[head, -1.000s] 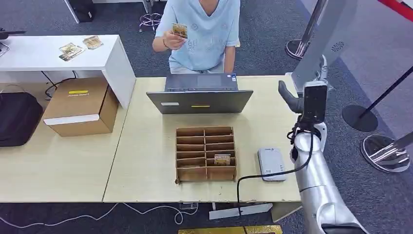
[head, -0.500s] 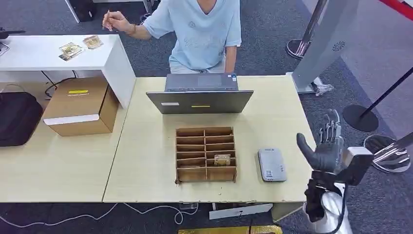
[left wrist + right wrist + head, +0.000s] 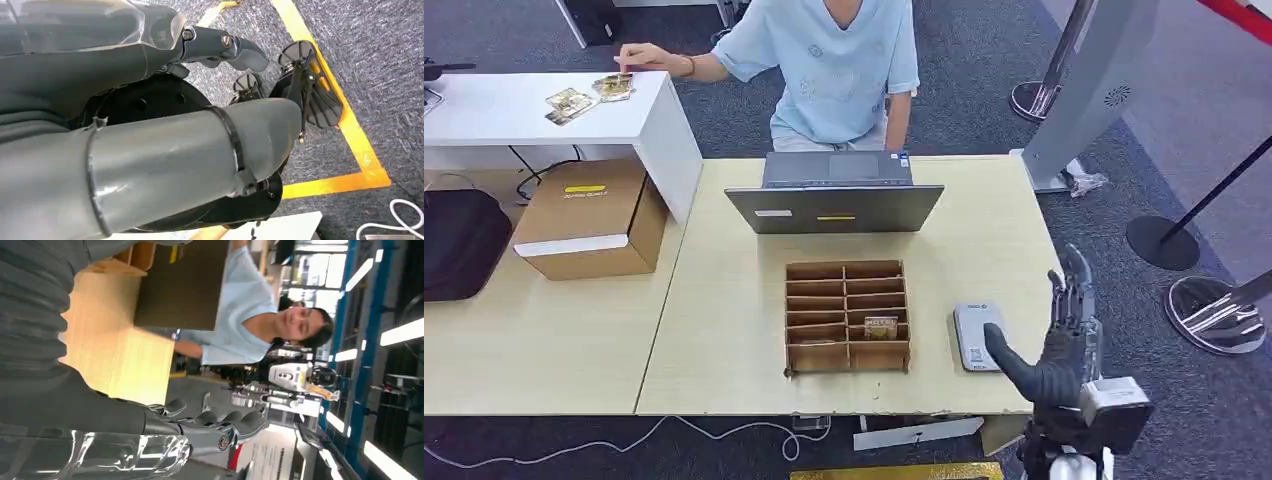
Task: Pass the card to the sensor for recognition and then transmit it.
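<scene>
Partly, right hand (image 3: 1064, 345) hides sensor (image 3: 979, 337).

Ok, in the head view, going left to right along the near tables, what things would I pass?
Black bag → cardboard box → wooden divider tray → grey card sensor → right robot hand, open and empty at the table's right edge.

- One laptop (image 3: 836, 195)
- One divided tray (image 3: 847, 316), holding one card (image 3: 880, 327)
- One sensor (image 3: 977, 337)
- One box (image 3: 589, 217)
- Perhaps three cards (image 3: 587, 95) on the white worktop (image 3: 534, 118); too small to count surely
- One person (image 3: 829, 65)
</scene>
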You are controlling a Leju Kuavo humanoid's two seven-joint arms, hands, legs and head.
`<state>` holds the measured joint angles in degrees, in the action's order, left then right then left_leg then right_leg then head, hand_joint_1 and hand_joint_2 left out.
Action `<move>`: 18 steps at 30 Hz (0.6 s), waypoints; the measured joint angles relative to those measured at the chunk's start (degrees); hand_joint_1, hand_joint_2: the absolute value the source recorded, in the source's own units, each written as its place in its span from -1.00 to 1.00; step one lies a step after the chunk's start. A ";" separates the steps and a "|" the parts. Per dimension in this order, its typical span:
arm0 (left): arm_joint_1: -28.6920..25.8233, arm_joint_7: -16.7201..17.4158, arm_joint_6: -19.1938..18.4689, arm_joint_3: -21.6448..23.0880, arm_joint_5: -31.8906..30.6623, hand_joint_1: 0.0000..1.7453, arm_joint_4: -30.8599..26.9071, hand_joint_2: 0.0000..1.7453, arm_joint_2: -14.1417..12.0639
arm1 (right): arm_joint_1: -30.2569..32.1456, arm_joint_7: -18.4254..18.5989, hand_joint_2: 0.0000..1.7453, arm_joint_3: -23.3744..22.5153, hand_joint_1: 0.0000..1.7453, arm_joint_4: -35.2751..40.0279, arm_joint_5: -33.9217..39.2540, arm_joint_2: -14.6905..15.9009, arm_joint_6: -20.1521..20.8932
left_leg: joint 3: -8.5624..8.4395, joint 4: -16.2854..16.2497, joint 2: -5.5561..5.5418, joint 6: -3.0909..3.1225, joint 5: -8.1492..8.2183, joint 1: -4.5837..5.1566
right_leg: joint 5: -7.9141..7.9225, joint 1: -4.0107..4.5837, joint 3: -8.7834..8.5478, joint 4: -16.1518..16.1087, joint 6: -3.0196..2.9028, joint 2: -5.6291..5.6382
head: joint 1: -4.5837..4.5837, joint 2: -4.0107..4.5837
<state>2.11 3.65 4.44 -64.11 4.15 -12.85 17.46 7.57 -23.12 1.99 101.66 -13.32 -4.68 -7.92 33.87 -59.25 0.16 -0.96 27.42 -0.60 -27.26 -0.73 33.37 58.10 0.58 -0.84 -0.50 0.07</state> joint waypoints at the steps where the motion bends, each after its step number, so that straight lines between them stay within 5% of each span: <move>1: 0.01 -0.07 0.31 0.00 -0.02 -1.00 0.00 -1.00 0.04 | -0.10 0.66 1.00 0.57 -1.00 -0.15 -3.30 -0.07 -1.58 | 0.00 0.00 0.00 0.00 0.00 0.00 | 0.00 0.00 0.00 0.00 0.00 -0.01 | 0.00 0.00; 5: 0.04 -0.04 0.85 0.00 -0.26 -1.00 0.00 -1.00 0.20 | -0.53 3.24 1.00 2.38 -1.00 -1.18 -15.63 -0.09 -8.70 | 0.00 0.00 0.00 0.00 0.00 0.00 | 0.00 0.00 0.00 0.00 0.00 -0.02 | 0.00 0.00; 7: 0.02 -0.04 0.41 0.00 -0.37 -1.00 0.00 -1.00 0.17 | -0.66 6.06 1.00 3.26 -1.00 -1.86 -27.00 -0.07 -15.39 | 0.00 0.00 0.00 0.00 0.00 -0.01 | -0.01 0.01 0.01 0.00 0.00 -0.02 | 0.00 0.00; 8: 0.00 -0.04 0.22 0.00 -0.50 -1.00 0.00 -1.00 0.15 | -0.73 8.40 1.00 3.65 -0.62 -2.12 -34.13 -0.07 -18.97 | 0.00 0.00 0.00 0.00 0.00 -0.01 | -0.01 0.01 0.01 0.00 0.00 -0.02 | 0.00 0.00; 10: -0.01 0.04 0.00 0.00 -0.68 -1.00 0.00 -1.00 0.13 | -0.96 11.78 1.00 4.13 -0.24 -2.65 -44.28 -0.07 -23.52 | -0.01 0.00 0.00 0.00 0.00 -0.02 | -0.01 0.02 0.02 0.00 0.00 -0.02 | 0.00 0.00; 13: 0.00 0.28 -0.02 0.00 -0.92 -1.00 0.00 -1.00 0.00 | -1.14 16.79 1.00 4.70 -0.04 -3.24 -52.50 -0.07 -27.10 | -0.01 0.00 -0.01 0.00 0.00 -0.02 | -0.01 0.02 0.02 0.00 0.00 -0.02 | -0.02 0.00; 16: 0.00 0.28 -0.02 0.00 -0.94 -1.00 0.00 -1.00 0.00 | -1.12 19.96 1.00 4.89 -0.66 -3.80 -58.77 -0.07 -28.67 | -0.01 0.00 0.00 0.00 0.00 -0.02 | -0.01 0.02 0.02 0.00 0.00 -0.01 | 0.00 0.00; 18: 0.00 0.37 0.00 0.00 -1.38 -1.00 0.00 -1.00 0.00 | -1.11 22.34 1.00 4.94 -0.68 -4.22 -63.45 -0.07 -28.80 | -0.01 0.00 0.00 0.00 0.00 -0.01 | -0.01 0.01 0.01 0.00 0.00 -0.02 | 0.00 0.00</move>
<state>2.11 4.02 4.44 -64.11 2.78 -12.85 17.46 6.46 -0.78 6.93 97.44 -76.77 -4.74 -36.72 33.86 -59.25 0.16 -0.96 27.42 -0.61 -27.28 -0.72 33.38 58.10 0.58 -0.86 -0.50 0.07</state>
